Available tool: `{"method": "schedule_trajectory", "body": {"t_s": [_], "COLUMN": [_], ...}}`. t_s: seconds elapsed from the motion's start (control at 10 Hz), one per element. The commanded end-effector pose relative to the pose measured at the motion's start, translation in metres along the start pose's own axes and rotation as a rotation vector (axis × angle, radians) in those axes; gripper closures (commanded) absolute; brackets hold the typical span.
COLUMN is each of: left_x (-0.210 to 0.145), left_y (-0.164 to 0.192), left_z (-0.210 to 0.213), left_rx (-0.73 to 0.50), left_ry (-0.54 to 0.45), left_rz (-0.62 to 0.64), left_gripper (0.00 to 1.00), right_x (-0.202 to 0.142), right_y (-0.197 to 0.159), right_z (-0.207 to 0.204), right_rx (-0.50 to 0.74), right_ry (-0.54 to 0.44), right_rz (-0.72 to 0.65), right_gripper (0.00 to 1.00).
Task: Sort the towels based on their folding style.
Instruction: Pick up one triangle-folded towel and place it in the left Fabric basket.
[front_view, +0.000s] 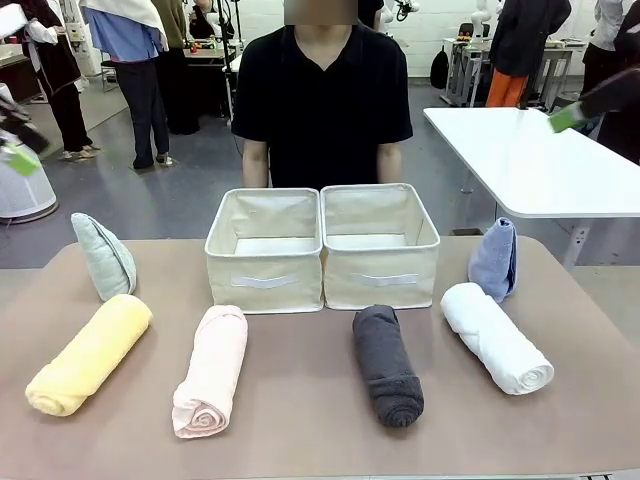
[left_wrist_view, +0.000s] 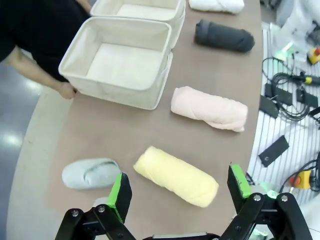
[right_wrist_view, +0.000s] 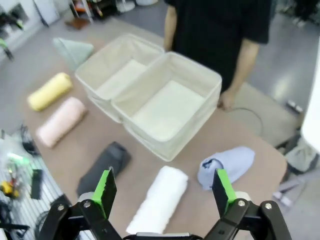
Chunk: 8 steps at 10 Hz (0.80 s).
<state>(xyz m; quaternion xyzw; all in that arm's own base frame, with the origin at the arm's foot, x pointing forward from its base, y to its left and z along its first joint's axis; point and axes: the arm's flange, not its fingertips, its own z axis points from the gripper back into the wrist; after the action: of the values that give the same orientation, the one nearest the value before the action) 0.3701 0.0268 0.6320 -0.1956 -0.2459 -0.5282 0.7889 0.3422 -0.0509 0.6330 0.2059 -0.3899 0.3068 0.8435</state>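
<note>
Four rolled towels lie in a row along the table's front: yellow (front_view: 88, 356), pink (front_view: 211, 370), dark grey (front_view: 386, 364) and white (front_view: 496, 337). A mint-blue cone (front_view: 103, 256) lies at the back left and a periwinkle cone (front_view: 495, 259) stands at the back right. My left gripper (left_wrist_view: 179, 182) hangs open high above the yellow roll (left_wrist_view: 175, 176) and mint cone (left_wrist_view: 91, 173). High over the white roll (right_wrist_view: 159, 200) and periwinkle cone (right_wrist_view: 227, 165), my right gripper (right_wrist_view: 163, 181) is also open. Neither holds anything.
Two beige fabric bins, left (front_view: 265, 285) and right (front_view: 380, 280), stand side by side at the middle back with nothing in them. A person in a black shirt (front_view: 322, 95) stands behind them, one hand (left_wrist_view: 66, 90) at the table's far edge. Cables (left_wrist_view: 292, 95) lie beyond the table's near edge.
</note>
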Motion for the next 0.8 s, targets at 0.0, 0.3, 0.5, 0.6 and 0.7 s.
{"method": "schedule_trajectory", "body": {"t_s": [0.0,0.3,0.5,0.6,0.7], "left_x": [-0.039,-0.098,-0.133,-0.141,-0.139], "left_y": [-0.001,0.000,0.003,0.003,0.002], "left_z": [0.040,0.082,0.098,0.102,0.098], "left_rx": [0.007,-0.044,-0.047,-0.045,-0.057], "left_ry": [-0.137,-0.344,-0.405,-0.406,-0.366], "left_rz": [0.129,0.214,0.257,0.266,0.258], "left_gripper": [0.00,0.00,0.00,0.00,0.00], "right_x": [-0.038,-0.076,-0.088,-0.089,-0.087], "right_y": [-0.010,-0.016,-0.016,-0.016,-0.014], "right_z": [0.030,0.081,0.107,0.109,0.104], "right_rx": [0.056,0.106,0.104,0.093,0.093], "right_ry": [-0.054,-0.171,-0.212,-0.199,-0.148], "right_rz": [-0.141,-0.192,-0.216,-0.228,-0.215], "right_gripper": [0.00,0.00,0.00,0.00,0.00]}}
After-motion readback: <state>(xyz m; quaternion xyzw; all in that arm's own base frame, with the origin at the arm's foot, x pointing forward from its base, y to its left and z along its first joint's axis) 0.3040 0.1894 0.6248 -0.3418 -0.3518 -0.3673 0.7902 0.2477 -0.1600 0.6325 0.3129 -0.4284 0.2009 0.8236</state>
